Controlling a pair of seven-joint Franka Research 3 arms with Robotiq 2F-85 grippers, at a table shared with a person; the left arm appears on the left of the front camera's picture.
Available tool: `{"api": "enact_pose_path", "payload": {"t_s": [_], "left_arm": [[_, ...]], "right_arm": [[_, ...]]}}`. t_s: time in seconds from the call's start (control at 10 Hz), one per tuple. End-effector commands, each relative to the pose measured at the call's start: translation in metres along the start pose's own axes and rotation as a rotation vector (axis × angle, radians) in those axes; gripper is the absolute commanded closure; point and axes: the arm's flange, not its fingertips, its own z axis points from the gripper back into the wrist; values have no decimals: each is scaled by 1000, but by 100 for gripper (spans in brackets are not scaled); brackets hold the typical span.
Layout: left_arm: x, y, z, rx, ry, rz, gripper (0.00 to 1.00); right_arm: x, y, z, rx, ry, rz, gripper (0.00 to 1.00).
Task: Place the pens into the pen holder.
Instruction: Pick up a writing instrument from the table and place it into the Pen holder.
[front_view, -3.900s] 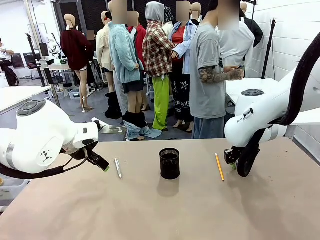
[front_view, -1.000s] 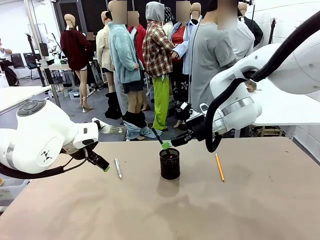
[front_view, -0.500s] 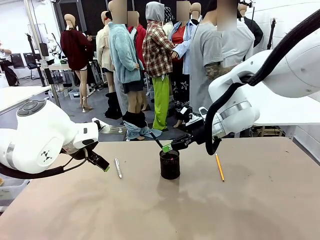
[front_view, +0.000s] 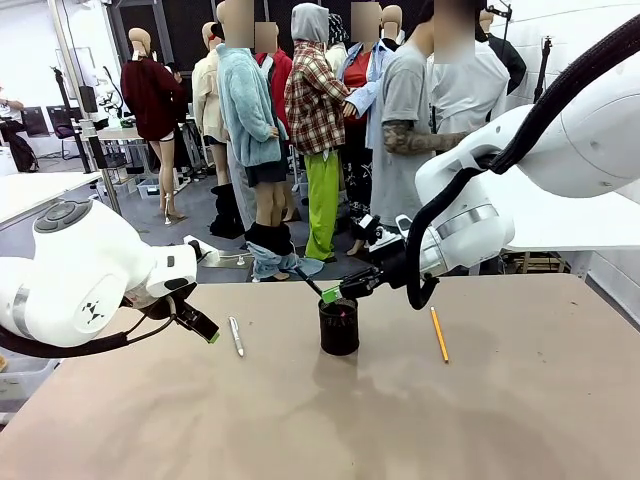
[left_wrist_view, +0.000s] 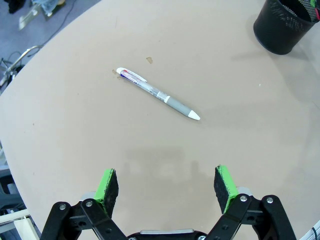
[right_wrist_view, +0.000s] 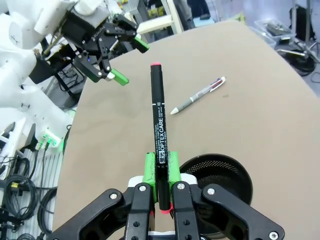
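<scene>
Tabletop: right hand clamps dark pen just above pen holder; left hand open.

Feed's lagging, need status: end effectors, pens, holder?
Right end effector shut on dark pen, at pen holder's rim. Left end effector open near silver-grey pen. Yellow pencil on table. Nothing blocking.

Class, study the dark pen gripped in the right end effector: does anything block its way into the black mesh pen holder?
Nothing visible does. The right end effector holds the dark pen right at the rim of the pen holder, and nothing lies across the holder's open mouth.
</scene>
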Motion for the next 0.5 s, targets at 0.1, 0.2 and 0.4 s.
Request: {"api": "enact_pose_path", "payload": {"t_s": [0.1, 0.2, 0.4], "left_arm": [[-1, 2, 1, 0, -1, 4, 0], [-1, 2, 1, 0, -1, 4, 0], [-1, 2, 1, 0, -1, 4, 0]], "right_arm": [[1, -8, 7, -17, -71, 30, 100], [3, -8, 13, -21, -88, 28, 100], [6, -10, 16, -54, -78, 43, 100]]}}
